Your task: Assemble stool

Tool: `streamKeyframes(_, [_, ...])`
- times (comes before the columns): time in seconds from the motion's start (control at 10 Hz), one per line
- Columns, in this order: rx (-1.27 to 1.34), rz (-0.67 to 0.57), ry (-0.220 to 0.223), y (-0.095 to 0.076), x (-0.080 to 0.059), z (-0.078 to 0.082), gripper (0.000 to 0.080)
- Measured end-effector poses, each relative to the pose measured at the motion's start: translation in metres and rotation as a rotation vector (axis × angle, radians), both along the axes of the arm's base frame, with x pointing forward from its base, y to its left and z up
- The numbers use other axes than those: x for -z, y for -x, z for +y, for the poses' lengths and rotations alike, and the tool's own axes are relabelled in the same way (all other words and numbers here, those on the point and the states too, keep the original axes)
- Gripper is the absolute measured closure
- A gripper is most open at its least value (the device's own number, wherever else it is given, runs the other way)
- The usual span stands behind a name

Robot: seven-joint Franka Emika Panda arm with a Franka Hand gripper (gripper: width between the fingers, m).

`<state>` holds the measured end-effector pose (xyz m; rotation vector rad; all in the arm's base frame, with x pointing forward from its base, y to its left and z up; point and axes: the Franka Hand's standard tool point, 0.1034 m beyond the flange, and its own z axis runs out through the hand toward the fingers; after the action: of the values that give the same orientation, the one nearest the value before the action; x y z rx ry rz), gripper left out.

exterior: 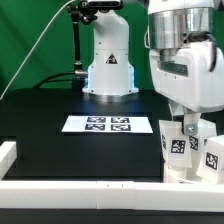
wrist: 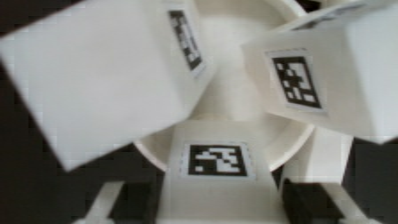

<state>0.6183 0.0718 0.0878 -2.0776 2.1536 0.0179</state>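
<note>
The stool [exterior: 188, 150] is sitting at the near corner of the black table [exterior: 60, 105], on the exterior view's right, tucked against the white border rail [exterior: 90, 190] that is running along the front edge. What is showing there is a cluster of chunky white tagged parts standing close together — at least three tag faces are visible, so several legs appear to be upright on or around the seat. The seat disc itself is mostly hidden; I cannot make out its rim in the exterior view.

In the wrist view, two large white legs are filling the picture: one leg [wrist: 107, 80] is tilting across one side, another leg [wrist: 311, 75] is leaning in from the other, and between them a third tagged part [wrist: 219, 158] is facing the camera (its tag is reading clearly). A pale curved surface behind them may be the seat, though it is too blurred to be sure.

The gripper [exterior: 186, 124] is reaching down right over this cluster. Its fingers are in among the white parts, and it is standing partly open and most likely holding a leg.

My judgement: the work is looking well advanced — legs are gathered at the seat, none are lying loose elsewhere on the table. Whether each one is fully screwed home is not showing. The marker board [exterior: 97, 124] is lying flat mid-table, well apart from all this.
</note>
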Motion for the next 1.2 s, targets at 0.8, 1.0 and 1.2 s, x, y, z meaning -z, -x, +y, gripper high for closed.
streamKeyframes(0.8, [0.344,0.023,-0.075,-0.003,-0.001,0.004,0.0252])
streamKeyframes(1.0, [0.264,0.026,-0.073,-0.003,-0.008,0.001,0.0171])
streamKeyframes(1.2, [0.200,-0.004,-0.076,-0.008,-0.024,-0.001,0.0156])
